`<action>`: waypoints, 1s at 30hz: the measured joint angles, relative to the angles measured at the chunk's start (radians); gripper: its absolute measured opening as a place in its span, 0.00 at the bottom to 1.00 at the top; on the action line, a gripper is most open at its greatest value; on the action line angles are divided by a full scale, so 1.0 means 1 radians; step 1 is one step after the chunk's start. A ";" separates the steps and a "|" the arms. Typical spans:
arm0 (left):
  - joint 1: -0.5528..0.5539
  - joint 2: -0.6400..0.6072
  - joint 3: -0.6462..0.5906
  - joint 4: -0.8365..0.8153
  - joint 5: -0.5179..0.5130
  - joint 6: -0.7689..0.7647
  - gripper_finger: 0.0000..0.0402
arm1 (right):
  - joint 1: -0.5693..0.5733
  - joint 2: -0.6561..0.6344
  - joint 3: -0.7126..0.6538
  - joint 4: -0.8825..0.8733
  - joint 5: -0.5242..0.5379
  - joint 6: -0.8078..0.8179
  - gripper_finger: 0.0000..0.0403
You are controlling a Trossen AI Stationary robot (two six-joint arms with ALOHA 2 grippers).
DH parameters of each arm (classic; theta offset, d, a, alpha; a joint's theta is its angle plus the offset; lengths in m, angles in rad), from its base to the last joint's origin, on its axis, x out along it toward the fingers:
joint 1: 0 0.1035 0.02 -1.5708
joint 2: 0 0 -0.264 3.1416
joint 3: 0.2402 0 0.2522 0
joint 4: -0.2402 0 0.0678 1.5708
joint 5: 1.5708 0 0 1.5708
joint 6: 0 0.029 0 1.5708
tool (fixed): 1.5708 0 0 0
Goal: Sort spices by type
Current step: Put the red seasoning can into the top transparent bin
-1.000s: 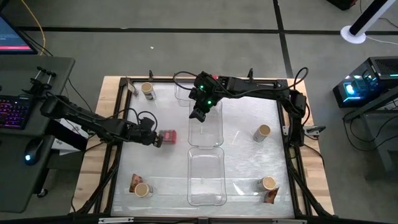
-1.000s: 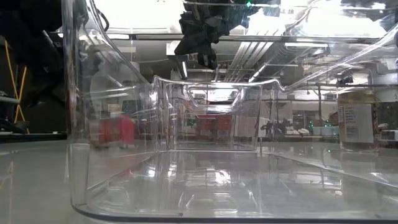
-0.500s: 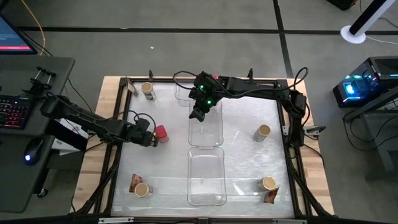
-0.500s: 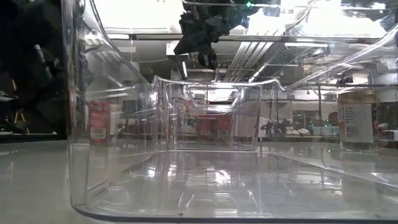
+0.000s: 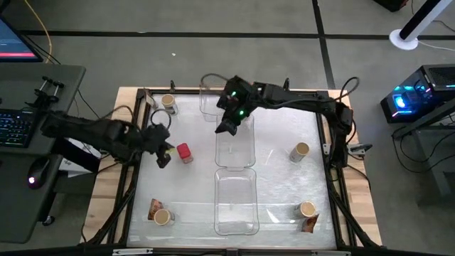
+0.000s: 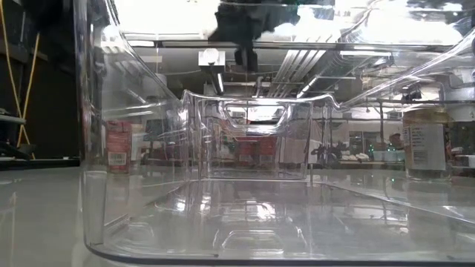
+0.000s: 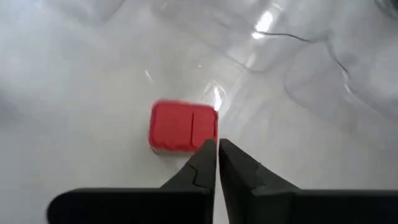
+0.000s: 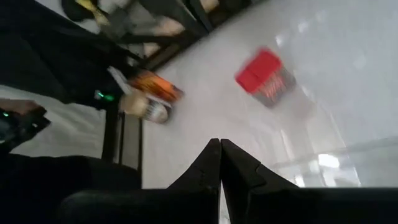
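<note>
the left gripper (image 5: 162,161) is closed and holds nothing, just beside the upright red container (image 5: 184,152). the right gripper (image 5: 222,129), also closed and empty, hangs over the clear tray (image 5: 250,153).

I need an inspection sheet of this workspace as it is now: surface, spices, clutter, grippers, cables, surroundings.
Surface: pale table top in a wooden frame, glossy.
Job's things: one red container upright left of the trays; four round jars, three beside brown-orange packets.
Clutter: clear trays down the middle, nothing seen inside.
Grippers: left gripper shut, empty, beside the red container; right gripper shut, empty, over the far tray.
Cables: black cables along both arms.
Surroundings: keyboard and mouse at left, lit equipment at right.
</note>
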 joint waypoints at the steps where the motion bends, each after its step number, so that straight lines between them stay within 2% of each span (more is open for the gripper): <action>1: 0.021 0.015 0.031 -0.006 0.025 0.106 0.04 | -0.003 -0.010 0.017 -0.002 -0.003 -0.009 0.00; 7: 0.124 0.172 0.211 -0.162 0.055 0.759 0.24 | -0.010 -0.042 0.135 -0.057 0.000 -0.015 0.00; 10: 0.155 0.275 0.285 -0.253 0.055 0.944 0.36 | -0.003 -0.043 0.195 -0.120 -0.001 -0.016 0.00; 13: 0.159 0.365 0.340 -0.302 0.047 1.032 0.47 | 0.008 -0.043 0.218 -0.148 0.011 -0.024 0.00; 16: 0.157 0.428 0.379 -0.320 0.047 1.044 0.57 | 0.016 -0.041 0.243 -0.210 0.017 -0.035 0.00; 20: 0.139 0.425 0.384 -0.301 0.091 1.048 0.67 | 0.020 -0.043 0.254 -0.252 0.037 -0.043 0.00; 24: 0.129 0.430 0.377 -0.281 0.181 1.081 0.72 | 0.020 -0.040 0.254 -0.275 0.040 -0.065 0.00; 30: 0.122 0.431 0.250 -0.162 0.181 1.269 0.73 | 0.020 -0.041 0.253 -0.288 0.040 -0.087 0.00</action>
